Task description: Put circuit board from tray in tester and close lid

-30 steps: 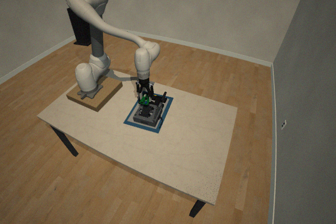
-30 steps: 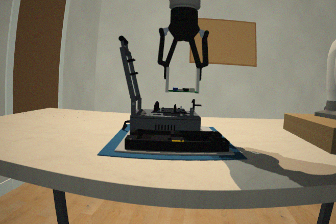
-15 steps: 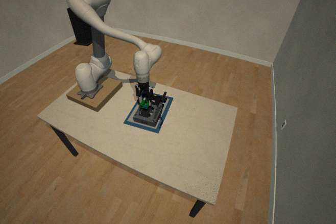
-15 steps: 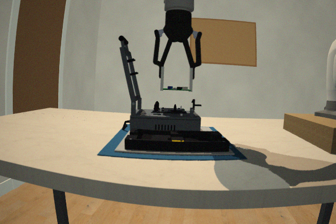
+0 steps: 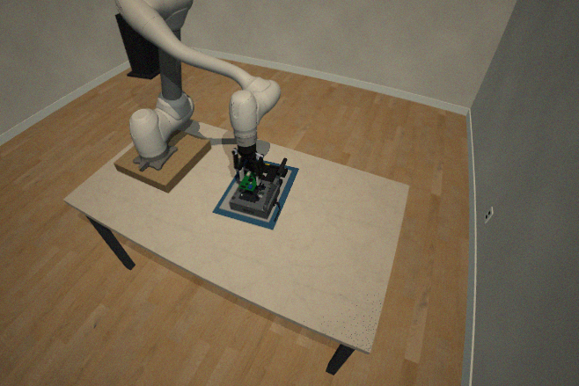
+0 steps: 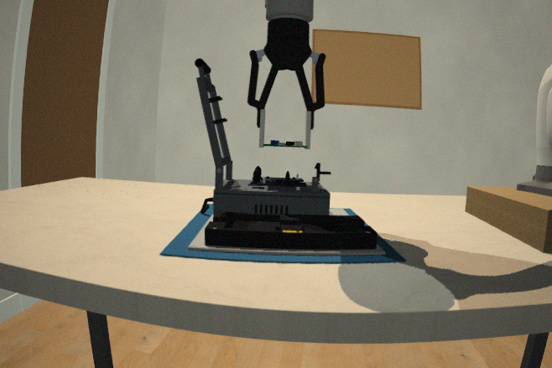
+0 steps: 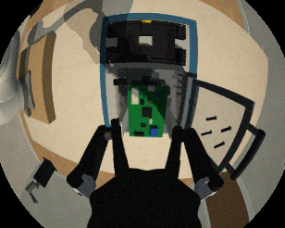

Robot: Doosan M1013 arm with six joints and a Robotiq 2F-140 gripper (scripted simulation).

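Observation:
My gripper (image 5: pixel 249 177) (image 6: pixel 285 142) (image 7: pixel 146 112) is shut on the green circuit board (image 5: pixel 246 183) (image 6: pixel 285 146) (image 7: pixel 138 121) by its long edges. The board is level and face up, above the grey tester (image 5: pixel 252 207) (image 6: pixel 272 203) (image 7: pixel 125 73), with a gap below it. Its white connector (image 7: pixel 134 96) is at the end toward the tray in the wrist view. The lid (image 6: pixel 208 123) (image 7: pixel 251 108) stands open, tilted slightly back. The hook (image 6: pixel 317 172) stands on the opposite edge. The board hides the locating pins in the wrist view.
The black tray (image 6: pixel 249 239) (image 7: pixel 168 31) lies beside the tester, on the same blue-bordered mat (image 6: pixel 178 247) (image 7: pixel 103 93); no board shows in it. The raised lid with its handle (image 6: pixel 202 64) (image 7: pixel 254 150) stands close to one side of the gripper. The wooden base block (image 5: pixel 164 180) (image 7: pixel 43 76) is on the other side.

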